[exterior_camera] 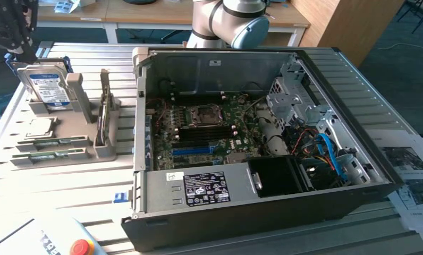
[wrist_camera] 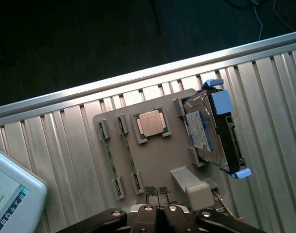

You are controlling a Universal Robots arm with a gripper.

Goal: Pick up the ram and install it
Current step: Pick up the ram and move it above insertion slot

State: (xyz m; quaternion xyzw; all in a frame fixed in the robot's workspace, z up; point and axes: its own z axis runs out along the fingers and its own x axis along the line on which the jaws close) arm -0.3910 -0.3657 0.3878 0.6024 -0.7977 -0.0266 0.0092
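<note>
Above ribbed metal table (wrist_camera: 55,145), gripper (wrist_camera: 156,194) clenched empty near ram (wrist_camera: 129,153); dark floor (wrist_camera: 89,39) beyond.

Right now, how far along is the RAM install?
Done: nothing yet. One ram stick and the other ram stick both lie in the grey holder, beside the processor chip. In hand: nothing; the gripper is shut and empty, above the holder near the sticks' ends. Left: all of it, pickup and seating on the motherboard in the open computer case.

hard drive (exterior_camera: 47,87) upright in holder (wrist_camera: 157,160); computer case (exterior_camera: 268,212) open; papers (exterior_camera: 413,170) beside
</note>
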